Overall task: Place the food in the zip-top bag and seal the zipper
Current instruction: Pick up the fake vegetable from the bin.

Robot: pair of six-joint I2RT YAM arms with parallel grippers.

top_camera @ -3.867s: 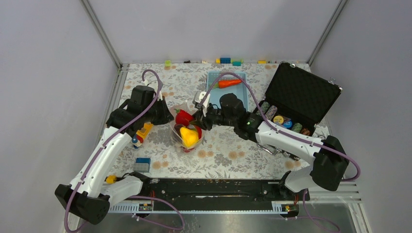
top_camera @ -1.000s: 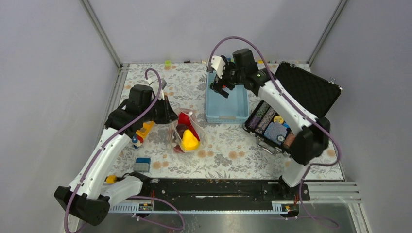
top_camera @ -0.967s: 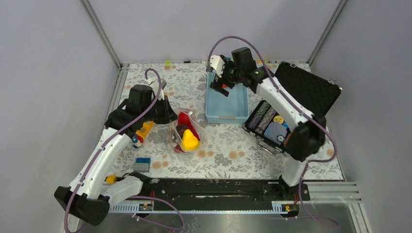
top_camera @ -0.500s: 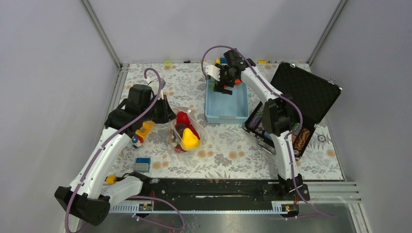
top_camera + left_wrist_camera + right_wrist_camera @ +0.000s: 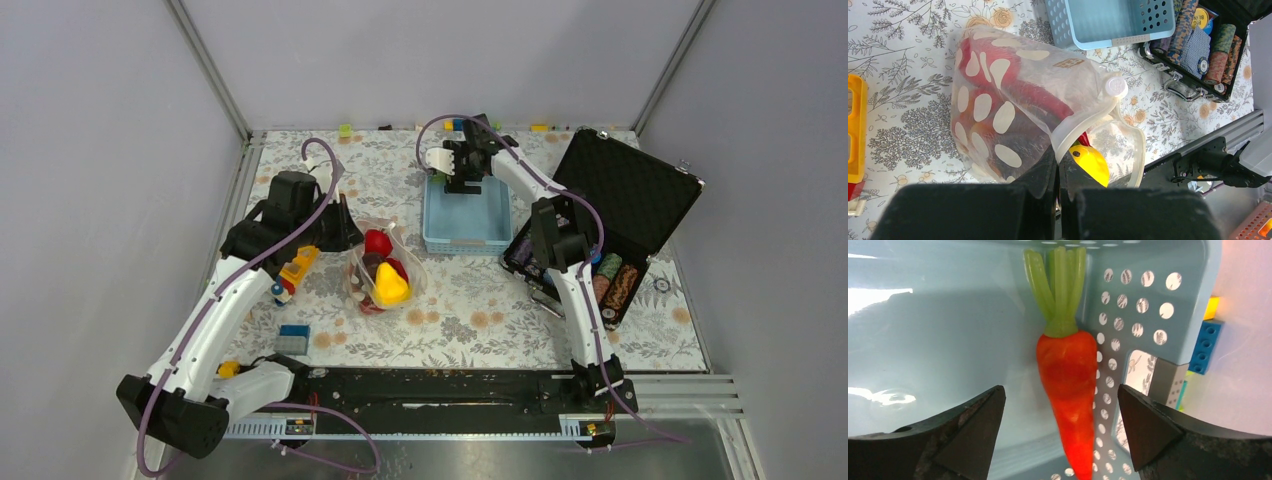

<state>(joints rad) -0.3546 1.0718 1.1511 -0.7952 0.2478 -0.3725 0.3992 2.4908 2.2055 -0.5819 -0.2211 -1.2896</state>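
The zip-top bag (image 5: 383,265), clear with white dots (image 5: 1003,110), lies at mid-table holding red food and a yellow piece (image 5: 1091,163). My left gripper (image 5: 1058,156) is shut on the bag's rim beside the whitish zipper (image 5: 1083,125), and the mouth stands open. An orange carrot (image 5: 1070,380) with a green top lies against the perforated wall of the blue basket (image 5: 1148,295). My right gripper (image 5: 1060,427) is open low inside the basket, one finger on either side of the carrot's tip without touching it. From above, the right gripper (image 5: 462,175) hides the carrot.
An open black case (image 5: 620,195) with chip stacks (image 5: 612,282) stands right of the basket (image 5: 465,225). A yellow toy (image 5: 293,272) and a blue block (image 5: 293,340) lie left of the bag. Small blocks (image 5: 345,130) line the far edge.
My right arm swung to the far end of the basket and lowered over the carrot, its jaws opening wide. The left gripper kept its hold on the bag.
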